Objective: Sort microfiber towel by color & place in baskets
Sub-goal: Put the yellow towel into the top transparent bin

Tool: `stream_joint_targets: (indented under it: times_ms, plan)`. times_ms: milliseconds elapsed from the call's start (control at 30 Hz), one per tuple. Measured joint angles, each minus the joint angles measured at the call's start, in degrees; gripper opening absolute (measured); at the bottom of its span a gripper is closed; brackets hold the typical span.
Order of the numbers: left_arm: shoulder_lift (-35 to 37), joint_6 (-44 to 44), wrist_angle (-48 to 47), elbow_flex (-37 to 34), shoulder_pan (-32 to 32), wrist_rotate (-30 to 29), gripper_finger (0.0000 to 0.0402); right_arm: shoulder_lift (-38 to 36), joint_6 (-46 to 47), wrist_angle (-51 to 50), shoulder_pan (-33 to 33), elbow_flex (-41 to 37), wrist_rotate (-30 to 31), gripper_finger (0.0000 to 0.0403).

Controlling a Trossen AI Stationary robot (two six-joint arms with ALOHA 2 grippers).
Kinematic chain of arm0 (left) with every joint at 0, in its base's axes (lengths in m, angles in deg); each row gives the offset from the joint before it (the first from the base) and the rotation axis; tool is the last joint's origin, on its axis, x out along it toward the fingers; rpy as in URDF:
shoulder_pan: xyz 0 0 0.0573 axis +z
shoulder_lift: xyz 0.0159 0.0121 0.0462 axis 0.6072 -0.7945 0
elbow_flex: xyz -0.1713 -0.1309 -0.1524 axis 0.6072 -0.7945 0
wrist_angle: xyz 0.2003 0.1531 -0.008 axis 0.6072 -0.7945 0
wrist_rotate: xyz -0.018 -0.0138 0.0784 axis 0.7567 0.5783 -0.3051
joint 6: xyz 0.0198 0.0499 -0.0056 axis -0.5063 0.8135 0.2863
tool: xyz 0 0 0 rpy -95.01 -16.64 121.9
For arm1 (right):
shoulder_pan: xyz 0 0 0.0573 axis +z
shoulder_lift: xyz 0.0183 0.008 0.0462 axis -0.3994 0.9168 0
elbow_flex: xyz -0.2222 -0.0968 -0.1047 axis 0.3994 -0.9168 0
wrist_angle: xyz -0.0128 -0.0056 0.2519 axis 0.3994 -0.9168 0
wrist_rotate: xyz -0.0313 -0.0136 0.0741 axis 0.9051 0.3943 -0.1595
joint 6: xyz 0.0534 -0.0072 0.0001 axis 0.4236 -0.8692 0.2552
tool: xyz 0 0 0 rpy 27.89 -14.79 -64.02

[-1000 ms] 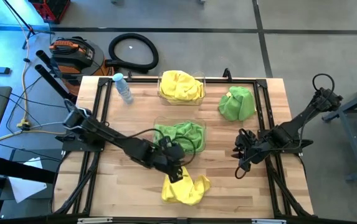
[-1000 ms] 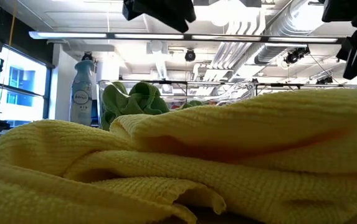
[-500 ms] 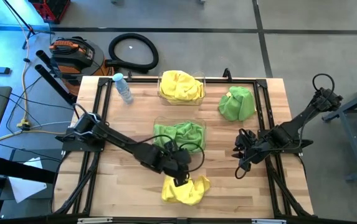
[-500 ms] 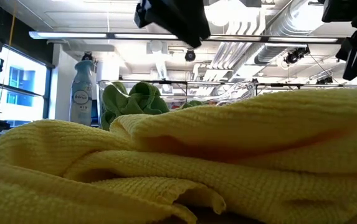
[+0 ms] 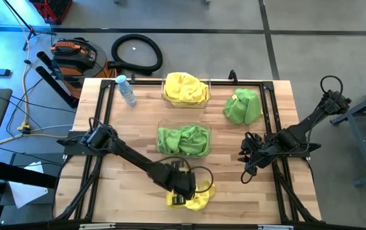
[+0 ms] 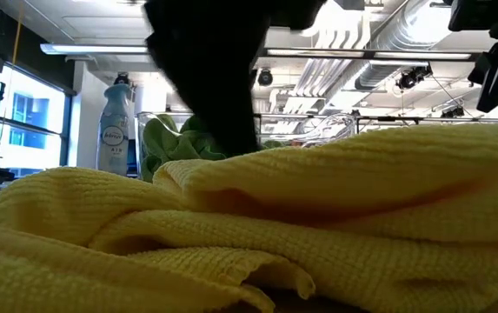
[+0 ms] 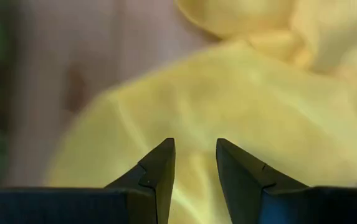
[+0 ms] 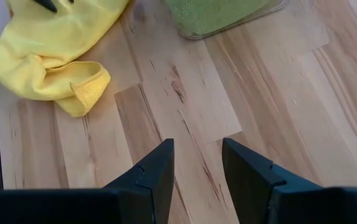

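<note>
Whereas a second ago the left gripper (image 5: 181,190) hung between the clear plastic basket of green cloths (image 5: 184,140) and the loose bright yellow microfiber towel (image 5: 195,199) at the table's near edge, the high view now has it over that towel. The other clear basket (image 5: 186,89) holds yellow, a loose green towel (image 5: 244,106) lies beside it, and the right gripper (image 5: 246,155) waits, unmoved, over bare wood.

In the low view a dark arm (image 6: 209,74) now reaches down behind the yellow folds (image 6: 318,217).

In the left wrist view the fingers (image 7: 159,171) stand narrowly parted, nothing between them, yellow cloth just beyond; a pickup looks imminent.

In the right wrist view its fingers (image 8: 156,171) are likewise parted and empty.
</note>
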Motion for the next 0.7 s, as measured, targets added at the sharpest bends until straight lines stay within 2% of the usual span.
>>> stream_joint_targets:
  times_ms: [100, 367, 433, 567, 700]
  plan:
    - [-1.84, -2.15, 0.64, -0.02, -0.69, 2.52, 0.0106, 0.0, 0.36, 0.0, 0.0, 0.0, 0.02, 0.0128]
    - [-5.74, -6.27, 0.94, 0.28, -1.59, 3.96, 0.01, 0.02, 0.41, 0.0, 0.0, 0.02, 0.94, 0.0128]
    - [-6.11, -7.81, 0.8, 0.26, -1.49, 4.94, 0.0082, 0.0, 0.41, 0.0, 0.0, 0.02, 1.02, 0.0128]
    - [-5.28, -8.54, 0.9, 0.2, -1.58, 5.75, 0.0016, 0.02, 0.31, 0.0, 0.0, 0.02, 1.6, 0.0128]
    - [-2.59, -7.97, -1.17, -0.35, -1.63, 5.17, 0.0007, 0.0, -0.2, -0.22, 0.0, 0.02, 2.13, 0.0128]
